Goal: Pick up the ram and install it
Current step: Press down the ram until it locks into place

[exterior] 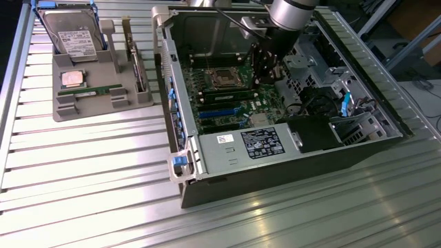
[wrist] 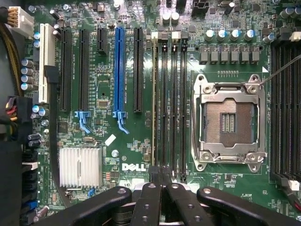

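Hand (wrist: 161,188) shut, fingers pressed together just above the motherboard's (wrist: 127,141) memory slots (wrist: 169,108); nothing visibly gripped between them. One ram stick (wrist: 154,103) appears seated on edge in the outermost slot beside the empty CPU socket (wrist: 229,123), so the install looks largely done, judged from how things lie. Whether it is fully latched cannot be told. Farther off, outside the open computer case (exterior: 276,150), a second ram (exterior: 90,93) lies in the grey parts tray (exterior: 65,111) on the tabletop (exterior: 103,170), near the CPU chip (exterior: 72,78) and hard drive (exterior: 72,36). The arm hides part of the case interior.
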Robot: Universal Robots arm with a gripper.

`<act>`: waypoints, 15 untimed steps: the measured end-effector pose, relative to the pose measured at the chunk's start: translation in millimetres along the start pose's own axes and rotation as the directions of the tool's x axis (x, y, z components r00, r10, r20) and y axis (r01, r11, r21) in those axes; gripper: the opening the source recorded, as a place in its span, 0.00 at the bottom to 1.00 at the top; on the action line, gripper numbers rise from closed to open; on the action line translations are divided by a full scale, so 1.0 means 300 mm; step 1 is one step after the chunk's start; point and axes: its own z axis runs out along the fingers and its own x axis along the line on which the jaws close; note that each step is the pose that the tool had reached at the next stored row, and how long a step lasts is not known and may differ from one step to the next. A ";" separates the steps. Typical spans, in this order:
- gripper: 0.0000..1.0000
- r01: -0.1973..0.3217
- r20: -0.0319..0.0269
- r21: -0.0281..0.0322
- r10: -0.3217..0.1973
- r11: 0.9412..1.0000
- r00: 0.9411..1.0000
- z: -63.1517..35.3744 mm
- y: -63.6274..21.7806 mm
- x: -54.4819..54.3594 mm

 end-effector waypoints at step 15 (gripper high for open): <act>0.11 -0.002 0.000 0.019 0.002 1.000 1.000 -0.008 0.147 0.003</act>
